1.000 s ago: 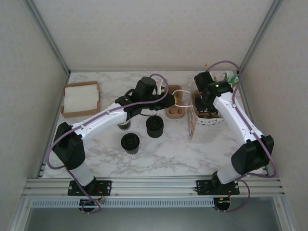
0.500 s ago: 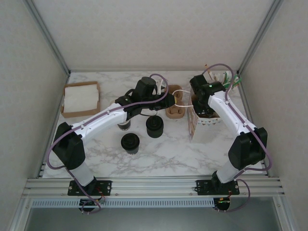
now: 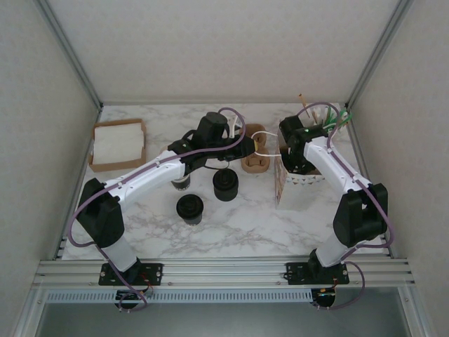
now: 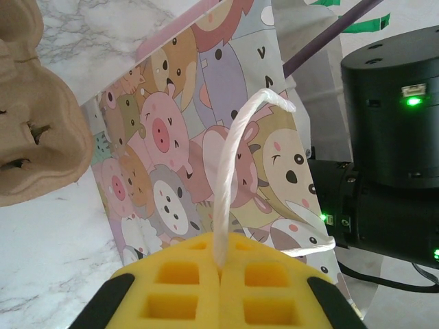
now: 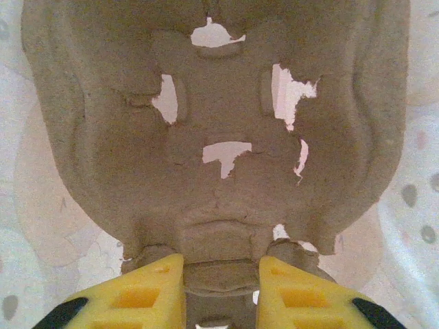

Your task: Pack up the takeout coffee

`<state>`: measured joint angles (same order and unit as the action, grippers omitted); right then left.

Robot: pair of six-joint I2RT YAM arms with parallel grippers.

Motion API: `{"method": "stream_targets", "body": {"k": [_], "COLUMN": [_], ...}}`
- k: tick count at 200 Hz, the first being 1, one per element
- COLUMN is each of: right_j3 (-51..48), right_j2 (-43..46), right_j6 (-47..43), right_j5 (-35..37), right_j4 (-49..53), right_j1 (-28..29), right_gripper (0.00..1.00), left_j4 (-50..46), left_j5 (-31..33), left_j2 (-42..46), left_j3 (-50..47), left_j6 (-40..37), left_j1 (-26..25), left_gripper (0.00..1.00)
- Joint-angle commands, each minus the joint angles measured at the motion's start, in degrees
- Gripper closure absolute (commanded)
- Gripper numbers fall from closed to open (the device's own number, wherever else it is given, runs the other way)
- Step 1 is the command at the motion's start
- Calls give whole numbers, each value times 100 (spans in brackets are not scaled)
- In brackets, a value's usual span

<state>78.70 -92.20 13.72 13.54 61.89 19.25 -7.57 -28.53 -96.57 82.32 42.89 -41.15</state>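
The takeout coffee (image 3: 190, 208), a small cup under a round black lid, stands on the table in front of the left arm. My left gripper (image 4: 221, 264) is shut on the white cord handle (image 4: 230, 171) of the cartoon-animal paper bag (image 4: 178, 137), pulling it leftward; from above, this gripper (image 3: 247, 146) sits left of the bag (image 3: 284, 184). My right gripper (image 5: 221, 271) is down inside the bag, its yellow fingers parted around the centre tab of a brown cardboard cup carrier (image 5: 219, 103). The right wrist (image 3: 298, 140) hangs over the bag's mouth.
A second brown carrier (image 3: 255, 163) lies just left of the bag. A dark round stack (image 3: 225, 184) and a cream cup (image 3: 180, 182), partly under the left arm, stand near the coffee. A napkin tray (image 3: 118, 144) sits far left. Straws (image 3: 323, 112) stick up behind the bag.
The right arm's elbow has swung inward to the left and its wrist has turned over the bag. The left arm and the cups have not moved.
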Motion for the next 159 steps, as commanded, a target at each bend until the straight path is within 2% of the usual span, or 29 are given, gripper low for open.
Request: {"method": "stream_targets", "body": {"k": [1, 159], "right_j3": [-171, -901], "right_j2": [88, -131], "right_j6": [8, 122], "right_j5": [-154, -460], "right_j4": [-138, -700], "right_j1": [-81, -174], "right_gripper": [74, 73], "left_j4": [150, 239], "left_j5": [-3, -13], "left_j2": [113, 217], "left_j3": [-41, -84], "left_j6": [68, 165], "left_j1": [19, -29], "left_gripper": [100, 100]}}
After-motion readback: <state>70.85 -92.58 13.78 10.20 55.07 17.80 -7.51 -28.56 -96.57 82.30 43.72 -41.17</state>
